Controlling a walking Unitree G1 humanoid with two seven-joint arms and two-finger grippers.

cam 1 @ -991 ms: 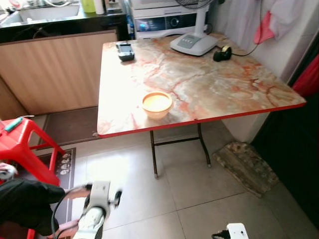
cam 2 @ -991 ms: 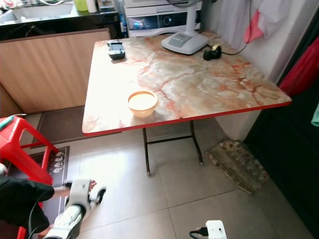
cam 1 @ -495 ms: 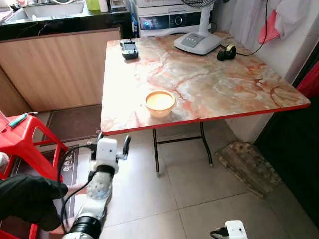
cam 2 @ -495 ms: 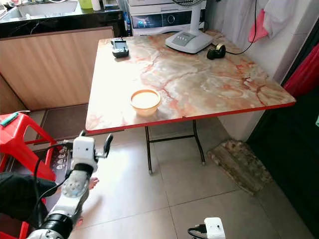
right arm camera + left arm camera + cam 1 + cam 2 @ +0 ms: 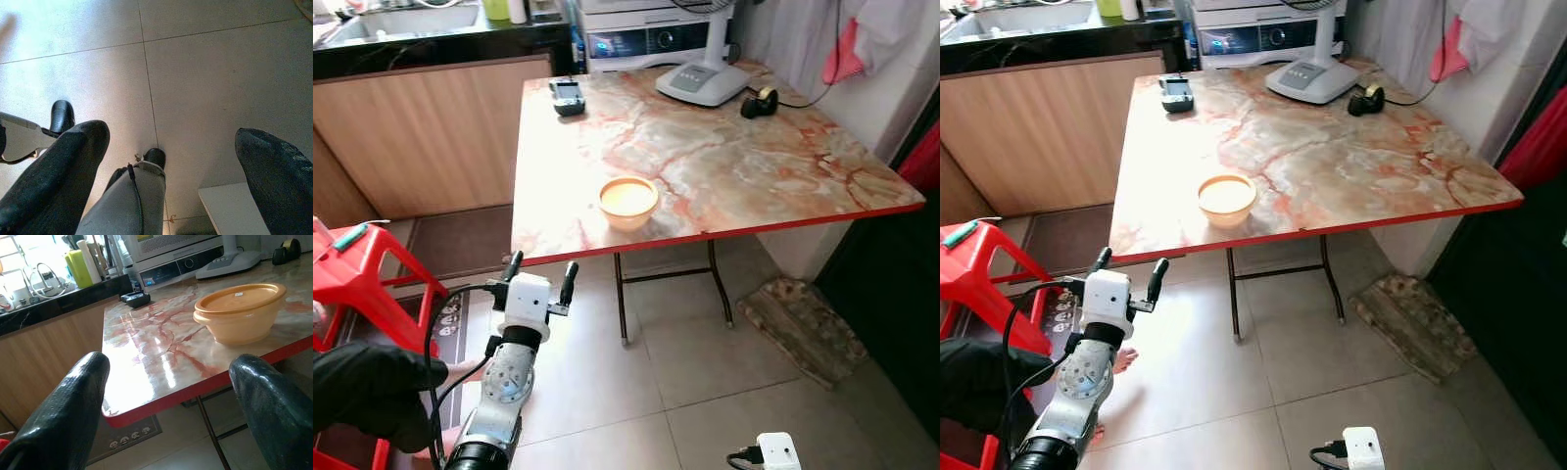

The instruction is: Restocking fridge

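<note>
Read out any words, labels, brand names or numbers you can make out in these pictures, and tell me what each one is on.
No text can be read here.
Small sticker on the orange container's lid: too small to read.
Control panel of the white appliance behind the table: lit display and markings too blurred.
Fan base: buttons show, labels illegible.
Dark device on the table's far corner: screen unreadable.

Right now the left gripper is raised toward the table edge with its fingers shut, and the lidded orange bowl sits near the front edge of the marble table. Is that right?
Not quite. The left gripper is raised toward the marble table, but its fingers are open, spread wide with nothing between them, as the left wrist view shows. The lidded orange bowl does sit near the front edge.
</note>
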